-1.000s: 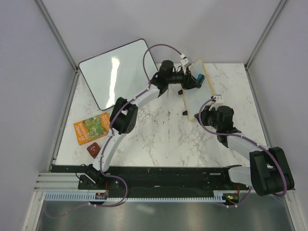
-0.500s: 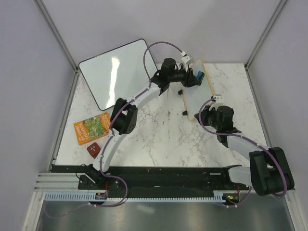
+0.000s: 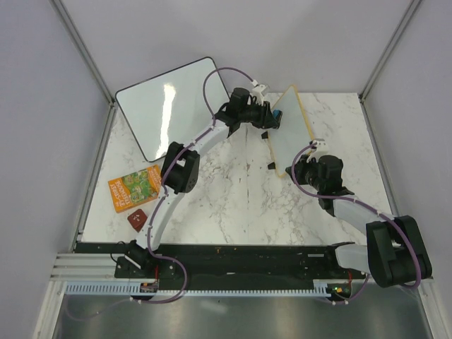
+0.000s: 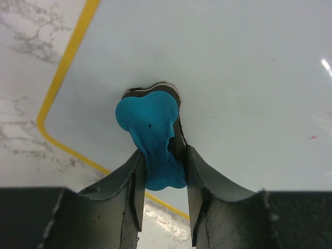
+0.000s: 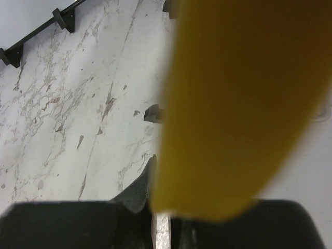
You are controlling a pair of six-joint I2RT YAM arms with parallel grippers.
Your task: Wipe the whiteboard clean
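The whiteboard (image 3: 291,134) stands tilted on its long edge at the rear right of the marble surface (image 3: 233,198). The right end effector (image 3: 300,164) is clamped shut on its near yellow frame edge. The left end effector (image 3: 272,115), partly closed, pinches a blue eraser (image 4: 149,116) whose head presses the white face close to a rounded frame corner. Bare marble lies open in front. A black-framed board (image 3: 173,106) overhangs the rear left edge, and a book (image 3: 135,188) lies near the left edge, well apart.
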